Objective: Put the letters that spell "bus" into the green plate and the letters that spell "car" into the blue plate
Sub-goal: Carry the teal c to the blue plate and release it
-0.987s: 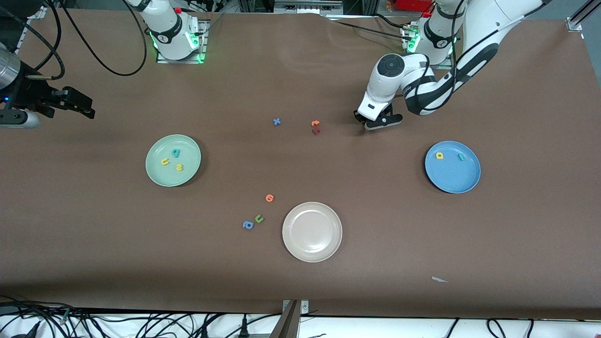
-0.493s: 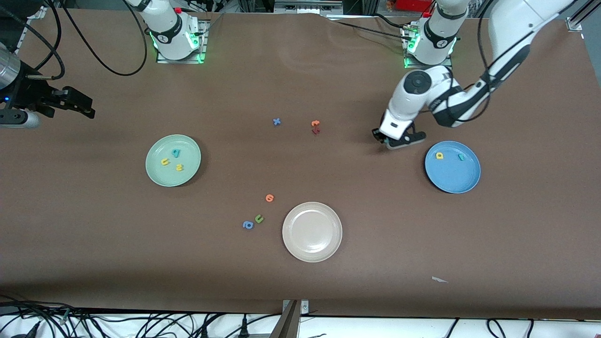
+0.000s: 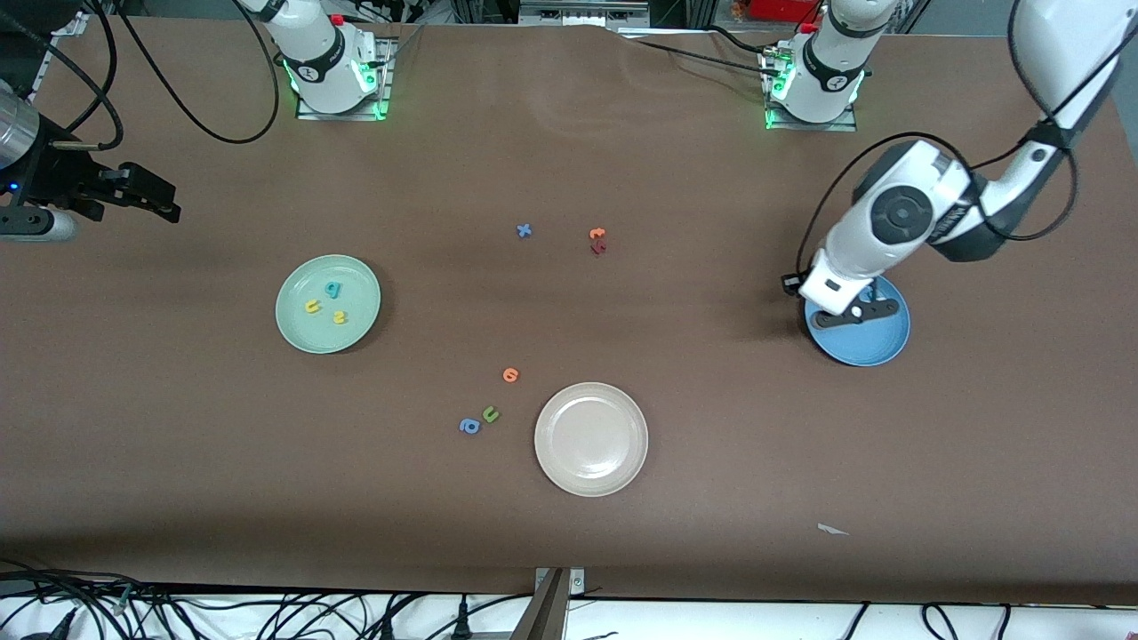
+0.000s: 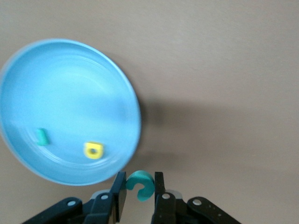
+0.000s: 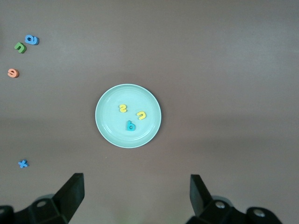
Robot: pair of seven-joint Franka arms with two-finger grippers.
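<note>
Over the smooth blue plate point(image 3: 876, 348), left gripper point(image 4: 138, 198) pinches curved teal c point(image 4: 140, 185) (right gripper point(image 5: 136, 191) spread).

The b point(image 3: 332, 288), u point(image 3: 312, 307) and s point(image 3: 340, 317) lie in the green plate point(image 3: 298, 333), toward the right arm's end of the table point(image 3: 178, 444). The a point(image 4: 93, 150) and r point(image 4: 42, 136) lie in the blue plate point(image 3: 867, 351), toward the left arm's end. The white plate point(image 3: 591, 471) sits between them, nearer the camera.
</note>
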